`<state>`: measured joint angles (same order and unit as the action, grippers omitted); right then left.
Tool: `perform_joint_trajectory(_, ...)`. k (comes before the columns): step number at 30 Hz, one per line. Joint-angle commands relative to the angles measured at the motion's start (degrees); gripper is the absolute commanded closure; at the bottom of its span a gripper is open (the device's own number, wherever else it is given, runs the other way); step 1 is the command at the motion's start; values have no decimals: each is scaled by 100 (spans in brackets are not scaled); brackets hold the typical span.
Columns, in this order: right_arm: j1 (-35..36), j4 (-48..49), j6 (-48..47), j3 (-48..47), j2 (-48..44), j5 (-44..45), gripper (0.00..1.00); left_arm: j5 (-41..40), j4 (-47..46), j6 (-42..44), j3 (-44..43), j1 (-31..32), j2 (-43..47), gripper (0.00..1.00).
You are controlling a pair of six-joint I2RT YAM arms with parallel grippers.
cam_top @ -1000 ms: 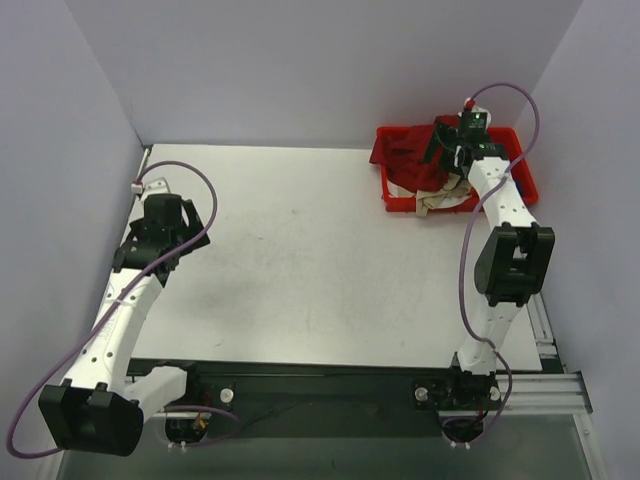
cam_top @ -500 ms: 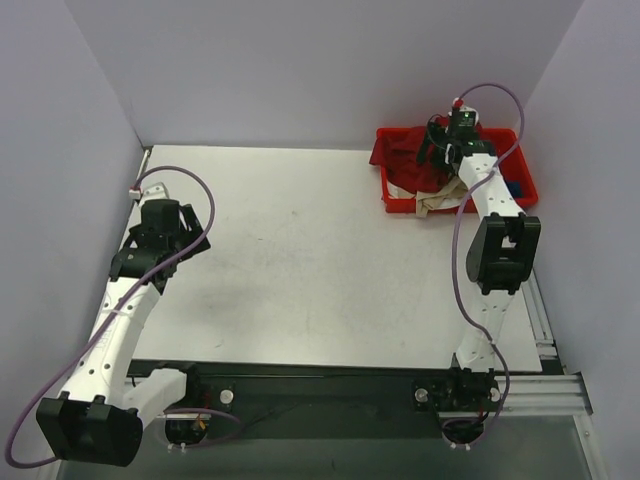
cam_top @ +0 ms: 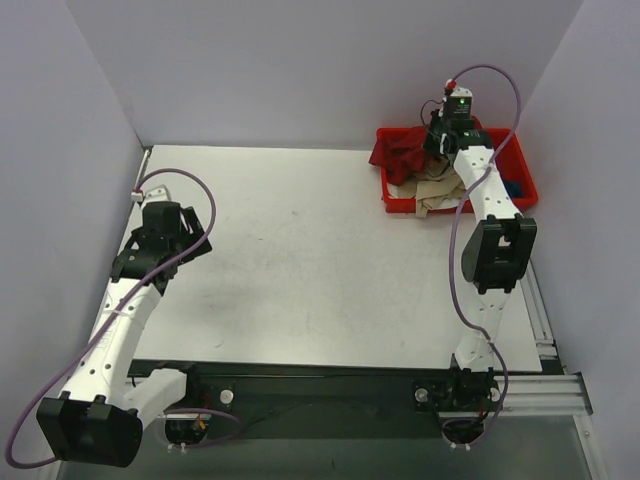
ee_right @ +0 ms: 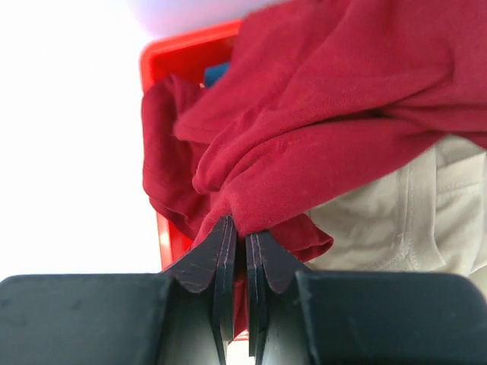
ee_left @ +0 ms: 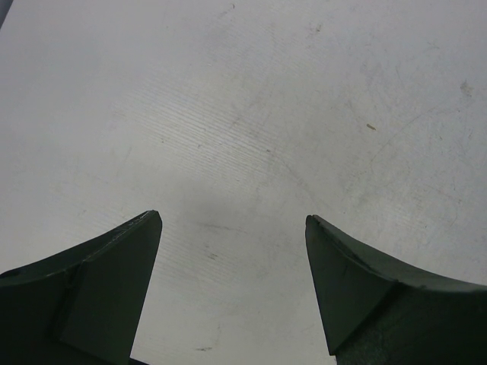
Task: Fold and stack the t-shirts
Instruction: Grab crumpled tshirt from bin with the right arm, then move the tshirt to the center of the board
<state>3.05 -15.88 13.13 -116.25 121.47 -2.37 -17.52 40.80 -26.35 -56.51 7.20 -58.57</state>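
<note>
My right gripper [ee_right: 237, 224] clenched on dark red t-shirt [ee_right: 327, 114] fold, cloth bunched straight ahead in red bin [ee_right: 179, 49]; my left gripper [ee_left: 232, 219] spread wide, well apart over table [ee_left: 243, 91].

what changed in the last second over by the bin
The right gripper reached farther back over the red bin and shut on the dark red t-shirt, bunching it and uncovering more of the tan t-shirt. The left gripper stayed open over the table.
</note>
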Motion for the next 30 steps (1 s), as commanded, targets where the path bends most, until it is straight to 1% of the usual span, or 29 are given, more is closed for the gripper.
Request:
perform_joint_trajectory(1,126,76,-108,-503,-703,0,100,38,-203,-11,35,18,82,12)
perform_joint_trajectory(6,371,330,-179,-1153,-1020,52,100,56,-353,16,70,18,82,12)
perform_joint_trajectory(9,555,1005,-275,-1251,-1283,158,100,82,-493,16,79,18,47,12)
perform_joint_trajectory(12,749,1454,-503,-1400,-1486,167,100,126,-616,-19,61,9,-14,12)
perform_joint_trajectory(17,1294,1798,-776,-2006,-1644,123,100,187,-740,-90,-26,9,-94,12)
perform_joint_trajectory(19,1609,2009,-829,-1999,-1819,44,100,196,-818,-90,-35,9,-85,12)
perform_joint_trajectory(22,1953,2098,-899,-1998,-2038,-87,100,187,-906,-90,-35,9,-32,12)
perform_joint_trajectory(23,2180,2098,-882,-1981,-2074,-123,100,187,-933,-98,-18,9,3,12)
perform_joint_trajectory(27,2524,2089,-216,-1718,-2417,-404,100,179,-986,-116,-9,9,38,13)
perform_joint_trajectory(28,2577,2071,152,-1665,-2557,-596,100,161,-986,-116,-9,9,47,13)
perform_joint_trajectory(30,2744,2045,444,-1438,-2776,-816,100,118,-977,-116,-18,9,56,13)
